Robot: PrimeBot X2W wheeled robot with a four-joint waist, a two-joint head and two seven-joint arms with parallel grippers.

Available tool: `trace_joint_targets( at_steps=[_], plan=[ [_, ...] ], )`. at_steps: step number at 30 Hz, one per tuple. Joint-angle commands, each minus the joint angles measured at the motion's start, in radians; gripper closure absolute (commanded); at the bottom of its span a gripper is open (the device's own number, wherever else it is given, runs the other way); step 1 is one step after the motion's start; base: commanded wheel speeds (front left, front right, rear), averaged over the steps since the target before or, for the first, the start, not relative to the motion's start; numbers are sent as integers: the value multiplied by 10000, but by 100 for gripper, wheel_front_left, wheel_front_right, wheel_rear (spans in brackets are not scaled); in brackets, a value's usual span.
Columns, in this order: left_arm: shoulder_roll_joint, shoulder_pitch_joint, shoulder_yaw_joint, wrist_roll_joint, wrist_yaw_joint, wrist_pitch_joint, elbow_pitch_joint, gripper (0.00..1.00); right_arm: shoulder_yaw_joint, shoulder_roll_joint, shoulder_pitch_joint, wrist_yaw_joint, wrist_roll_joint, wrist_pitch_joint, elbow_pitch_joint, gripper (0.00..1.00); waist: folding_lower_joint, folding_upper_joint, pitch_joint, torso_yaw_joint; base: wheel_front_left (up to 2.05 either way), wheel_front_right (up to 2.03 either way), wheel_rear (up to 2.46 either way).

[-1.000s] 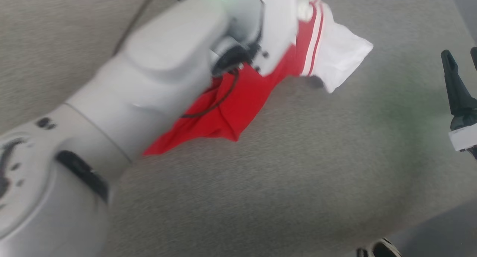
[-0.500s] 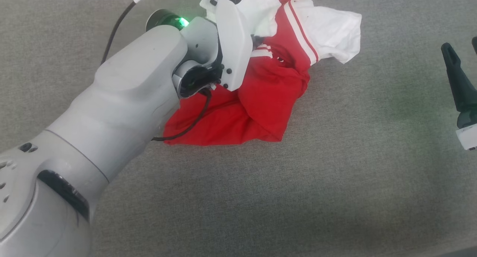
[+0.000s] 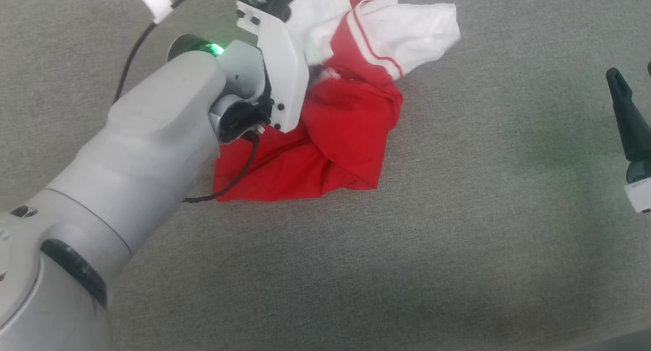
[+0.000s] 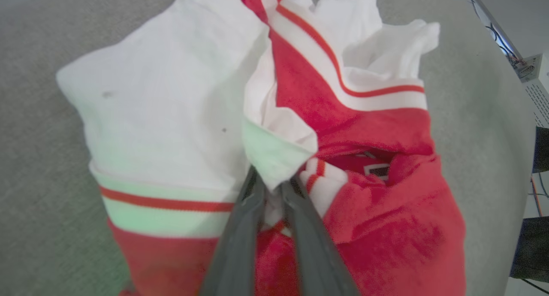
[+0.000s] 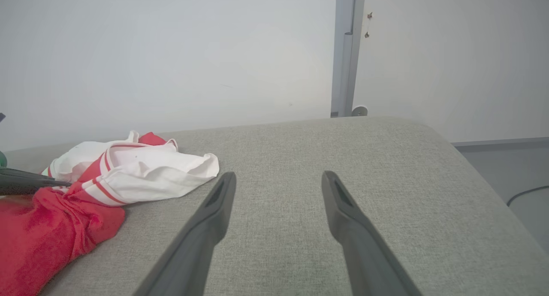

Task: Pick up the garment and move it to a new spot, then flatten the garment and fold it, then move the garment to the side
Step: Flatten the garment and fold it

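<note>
1. Over on the grey cushion (image 3: 457, 239), the garment (image 3: 351, 137) sits in a crumpled heap, white sleeves up top, red body bunched below.
2. My left gripper (image 4: 271, 182) is pinched tight on a white fold by the striped collar.
3. My right gripper (image 5: 279, 176) hangs well off to the side, jaws wide apart.

The crumpled garment (image 3: 346, 137) lies on a grey fabric surface (image 3: 457, 249).

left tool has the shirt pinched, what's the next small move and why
Probably lift the left tool a little: it is shut on a white fold of the crumpled red T-shirt, most of which lies bunched on the grey fabric surface.
</note>
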Motion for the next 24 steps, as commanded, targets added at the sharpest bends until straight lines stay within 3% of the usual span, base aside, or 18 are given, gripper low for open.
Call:
trace_joint_targets(
  at_steps=[1, 9, 17, 23, 24],
  plan=[
    [97, -156, -138, 207, -1, -47, -168, 0, -49, 74, 50, 1, -71, 66, -62, 0, 0, 0, -63, 66, 0, 0, 0],
    [180, -1254, -516, 465, -1, 1176, -1120, 0, -48, 248, 111, 1, -152, 182, -238, 0, 0, 0, -178, 20, 0, 0, 0],
    [191, -1789, -664, 427, 52, 2762, -719, 0, 92, 465, 150, 1, -74, 96, -158, 0, 0, 0, -80, -347, 0, 0, 0],
    [224, -1719, -581, 346, 57, 2807, -374, 0, 132, 487, 139, 1, 18, -55, -17, 0, 0, 0, 77, -531, 0, 0, 0],
    [242, -1685, -597, 399, 51, 2789, -340, 4, 138, 479, 116, 1, 30, -61, -1, 0, 0, 0, 109, -543, 0, 0, 0]
  ],
)
